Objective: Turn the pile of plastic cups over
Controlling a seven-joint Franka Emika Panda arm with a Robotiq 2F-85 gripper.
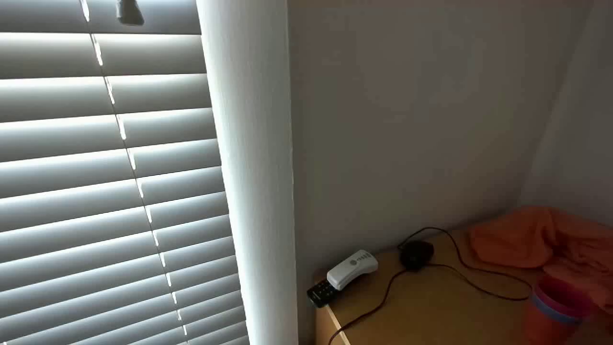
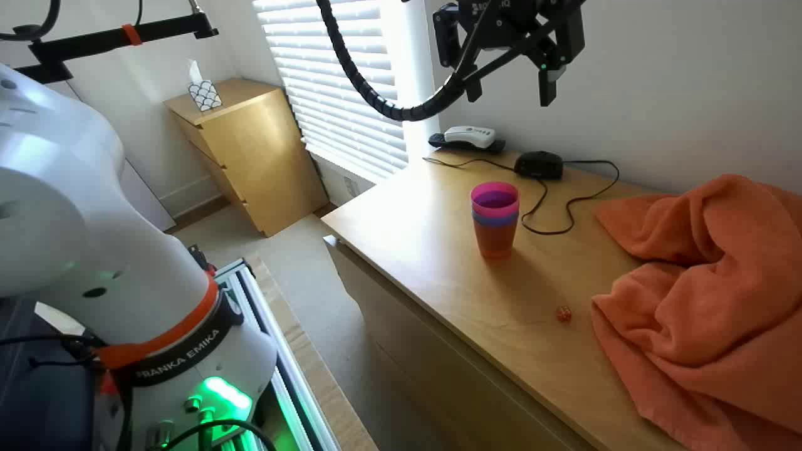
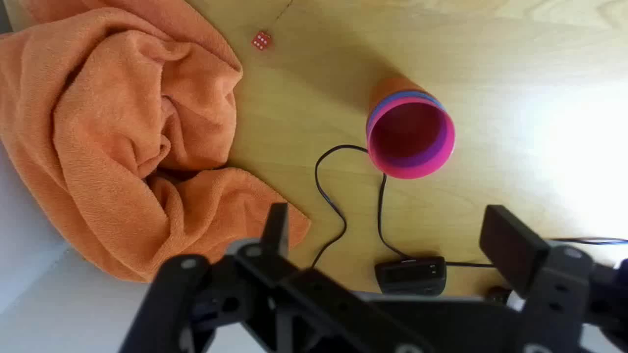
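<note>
A stack of nested plastic cups stands upright, mouth up, on the wooden dresser top. It shows in both exterior views (image 1: 550, 318) (image 2: 495, 228) and in the wrist view (image 3: 409, 135). The top cup is pink, with a blue or purple rim below it and an orange cup at the bottom. My gripper (image 2: 510, 93) hangs in the air well above the dresser, apart from the cups. In the wrist view the gripper (image 3: 392, 228) has its fingers wide apart with nothing between them. The cups lie ahead of the fingertips in that view.
A crumpled orange towel (image 2: 708, 282) covers one end of the dresser top (image 2: 426, 263). A small red die (image 2: 563, 314) lies near it. A black adapter (image 2: 539, 165) with a looping cable lies behind the cups. A white remote (image 2: 470, 136) rests on a black one by the wall.
</note>
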